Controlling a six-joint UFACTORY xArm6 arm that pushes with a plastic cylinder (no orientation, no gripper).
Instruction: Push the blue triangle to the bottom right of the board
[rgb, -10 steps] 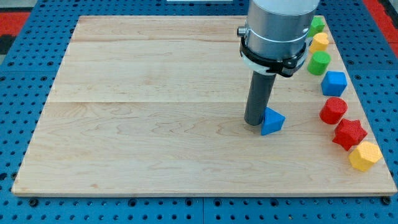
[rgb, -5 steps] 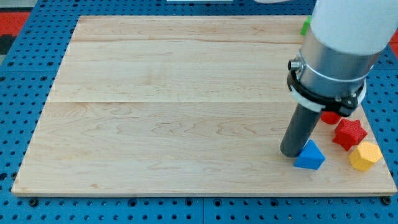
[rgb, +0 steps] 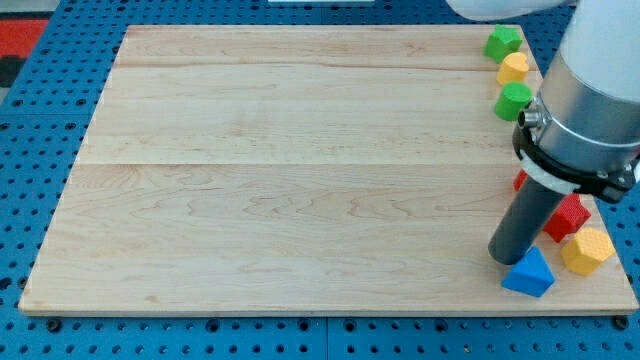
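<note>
My tip (rgb: 508, 260), a bare rod end holding nothing, rests against the upper-left side of the small blue triangular block (rgb: 529, 273), so the block lies toward the view's bottom right of it. That block sits near the light wooden board's (rgb: 280, 180) bottom-right corner, just beside the yellow hexagonal block (rgb: 587, 250), and looks solid, upright and undamaged.

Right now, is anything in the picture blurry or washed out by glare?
Camera view: even lighting, no glare on the board; the blue triangle and my tip beside it look sharp; the arm's pale upper body is cropped at the view's top right.
</note>
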